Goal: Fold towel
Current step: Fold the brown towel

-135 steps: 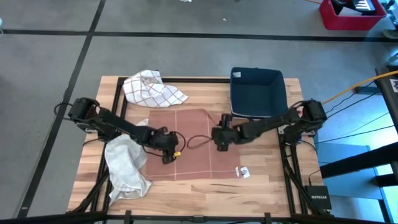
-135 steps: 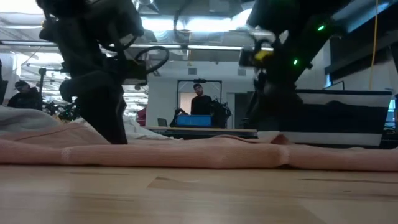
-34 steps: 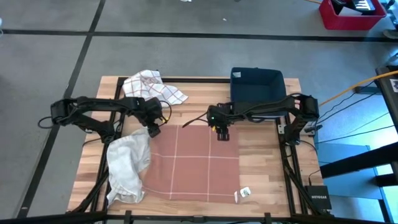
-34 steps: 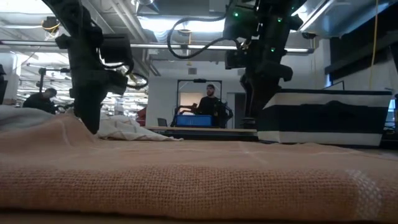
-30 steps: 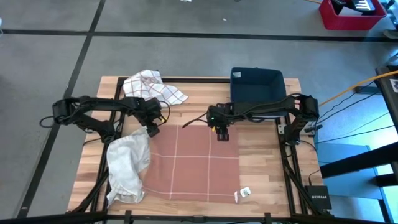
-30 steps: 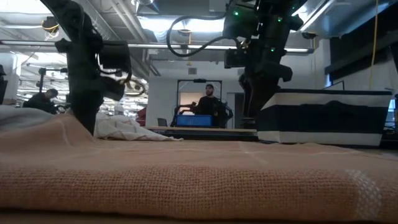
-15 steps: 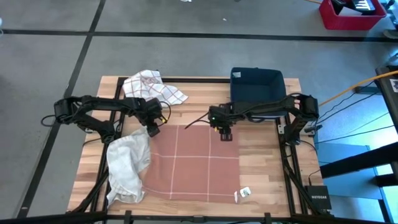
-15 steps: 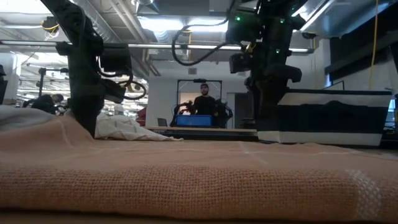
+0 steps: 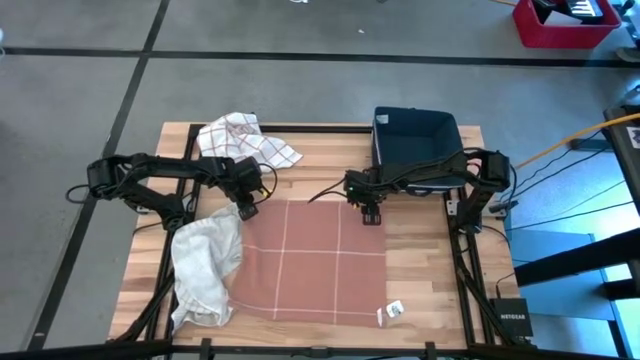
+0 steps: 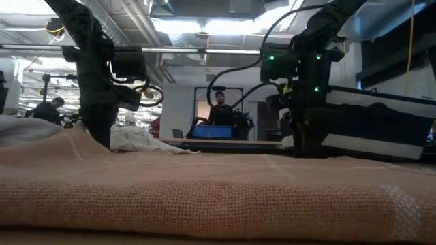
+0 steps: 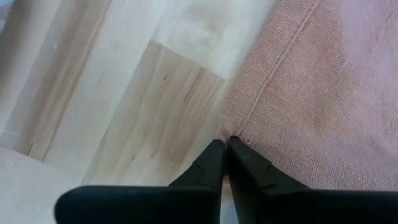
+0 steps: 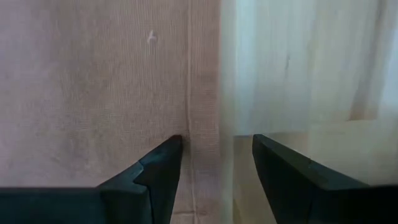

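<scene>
A pink towel (image 9: pixel 310 260) with white grid lines lies spread flat on the wooden table; in the low view the towel (image 10: pixel 204 184) fills the foreground. My left gripper (image 9: pixel 247 210) points down at the towel's far left corner and is shut there. My right gripper (image 9: pixel 372 215) stands open and low over the far right corner. In the right wrist view one finger (image 12: pixel 163 158) is over the cloth and the other (image 12: pixel 277 158) over bare wood, with the towel's right edge (image 12: pixel 217 124) between them. I cannot tell whether they touch it. My left gripper pinches the towel's far left corner (image 11: pixel 231 132) between its two fingertips (image 11: pixel 214 155), right at the hemmed edge. The fingers come from above, slanting down. The corner lies flat on the table, and the cloth around it is slack.
A crumpled white cloth (image 9: pixel 205 265) lies against the towel's left edge. A checked cloth (image 9: pixel 245 140) sits at the far left, a dark blue bin (image 9: pixel 415 145) at the far right behind my right arm. A small white scrap (image 9: pixel 393 310) lies near the towel's near right corner.
My left gripper has stayed at the far left corner and shut on it. My right gripper has gone toward the table's right edge and down, to the towel's far right corner, staying open. The blue bin has shifted a little to the right and now looks tilted.
</scene>
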`<state>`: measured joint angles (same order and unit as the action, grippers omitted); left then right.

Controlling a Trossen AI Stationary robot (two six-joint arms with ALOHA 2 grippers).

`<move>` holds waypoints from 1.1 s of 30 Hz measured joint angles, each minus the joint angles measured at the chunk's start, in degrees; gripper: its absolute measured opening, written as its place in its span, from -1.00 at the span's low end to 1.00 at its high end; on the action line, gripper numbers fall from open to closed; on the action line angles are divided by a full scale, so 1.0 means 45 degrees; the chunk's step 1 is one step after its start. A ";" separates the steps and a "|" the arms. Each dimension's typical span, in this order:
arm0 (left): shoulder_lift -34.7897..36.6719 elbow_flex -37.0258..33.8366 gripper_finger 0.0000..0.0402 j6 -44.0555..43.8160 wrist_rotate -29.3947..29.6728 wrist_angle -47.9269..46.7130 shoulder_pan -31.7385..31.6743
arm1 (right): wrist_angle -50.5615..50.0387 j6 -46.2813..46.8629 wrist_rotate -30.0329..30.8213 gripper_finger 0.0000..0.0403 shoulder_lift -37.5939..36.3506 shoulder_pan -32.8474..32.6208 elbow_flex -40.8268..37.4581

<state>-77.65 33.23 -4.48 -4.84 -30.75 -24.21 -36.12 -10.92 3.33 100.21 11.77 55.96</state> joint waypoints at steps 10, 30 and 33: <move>0.0000 0.0000 -0.97 0.0351 -0.0013 0.0047 0.0000 | 0.0794 -0.0300 -0.0222 0.02 -0.0026 0.0151 -0.0533; 0.0000 0.0005 -0.96 0.0343 -0.0007 0.0042 0.0017 | 0.0890 -0.0626 -0.0645 -0.06 0.0036 0.0141 -0.0383; 0.0000 0.0005 -0.97 0.0343 -0.0010 0.0042 0.0015 | 0.0729 -0.0639 -0.0927 -0.23 0.0037 0.0141 -0.0368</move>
<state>-77.65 33.26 -2.94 -4.89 -30.57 -24.14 -32.84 -13.80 -0.85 100.38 12.40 54.30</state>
